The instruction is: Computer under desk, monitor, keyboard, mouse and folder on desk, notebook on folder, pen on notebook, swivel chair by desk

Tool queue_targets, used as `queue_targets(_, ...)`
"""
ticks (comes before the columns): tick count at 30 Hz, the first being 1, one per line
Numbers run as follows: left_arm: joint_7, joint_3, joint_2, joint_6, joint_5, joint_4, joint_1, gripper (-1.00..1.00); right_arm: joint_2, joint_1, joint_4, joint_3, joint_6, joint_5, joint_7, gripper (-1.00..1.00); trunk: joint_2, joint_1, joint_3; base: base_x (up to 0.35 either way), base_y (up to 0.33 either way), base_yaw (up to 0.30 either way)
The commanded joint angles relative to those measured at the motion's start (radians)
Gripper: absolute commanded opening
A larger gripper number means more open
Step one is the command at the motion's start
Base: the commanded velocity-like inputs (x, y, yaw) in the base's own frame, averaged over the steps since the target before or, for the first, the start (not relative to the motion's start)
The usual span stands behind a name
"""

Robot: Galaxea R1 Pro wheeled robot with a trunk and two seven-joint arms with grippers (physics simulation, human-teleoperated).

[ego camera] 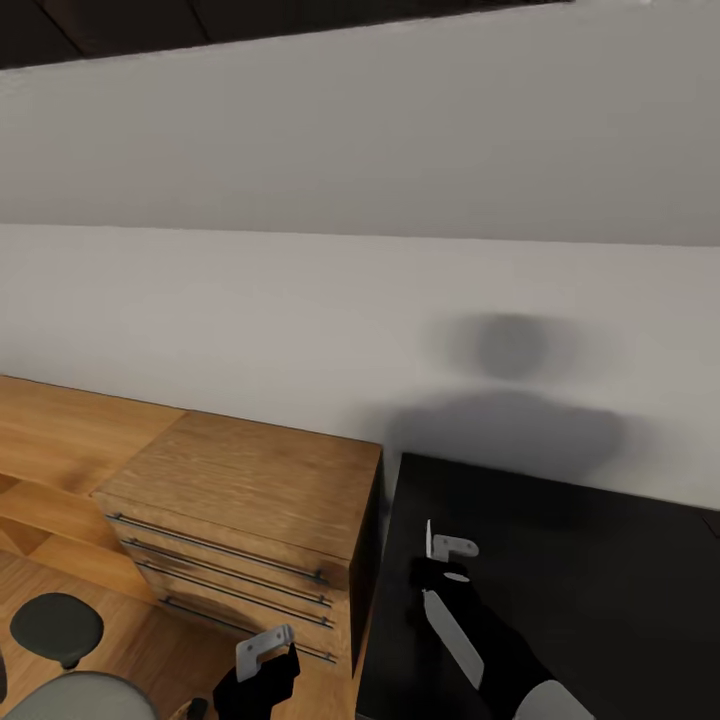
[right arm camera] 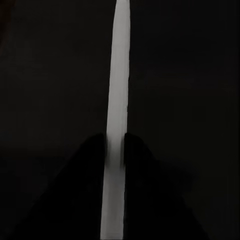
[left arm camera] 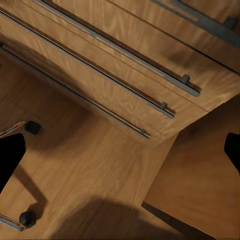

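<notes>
Half-seen white folder (right arm camera: 116,100) in right gripper (right arm camera: 115,150)

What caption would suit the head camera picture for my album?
Right gripper holds a thin white sheet edge-on over the black desk, beside a wooden drawer unit; left gripper hangs near the swivel chair.

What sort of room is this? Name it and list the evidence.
Probably a bedroom or home office: a wooden chest of drawers with bar handles stands against a plain white wall, beside a black desk top, on a wood floor.
</notes>
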Motion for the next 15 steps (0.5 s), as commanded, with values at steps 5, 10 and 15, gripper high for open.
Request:
queue_targets(5, 0.007, -0.004, 0.001, 0.005, 0.002, -0.002, -0.001, 1.0, -0.025, 0.003, -0.109, 0.004, 0.005, -0.011, -0.025, -1.0, 0.034, -0.019, 0.014, -0.194, -0.038, 0.0)
queue_targets(10, 0.008, -0.003, 0.001, 0.005, 0.002, -0.002, -0.001, 1.0, -0.048, 0.02, -0.237, 0.004, 0.011, -0.012, -0.07, -1.0, 0.069, -0.038, 0.03, -0.315, -0.012, 0.0)
queue_targets(15, 0.007, -0.003, 0.002, 0.005, 0.002, -0.003, -0.001, 1.0, -0.063, 0.064, -0.346, 0.004, 0.02, -0.011, -0.101, -1.0, 0.104, -0.058, 0.046, -0.333, -0.01, 0.0)
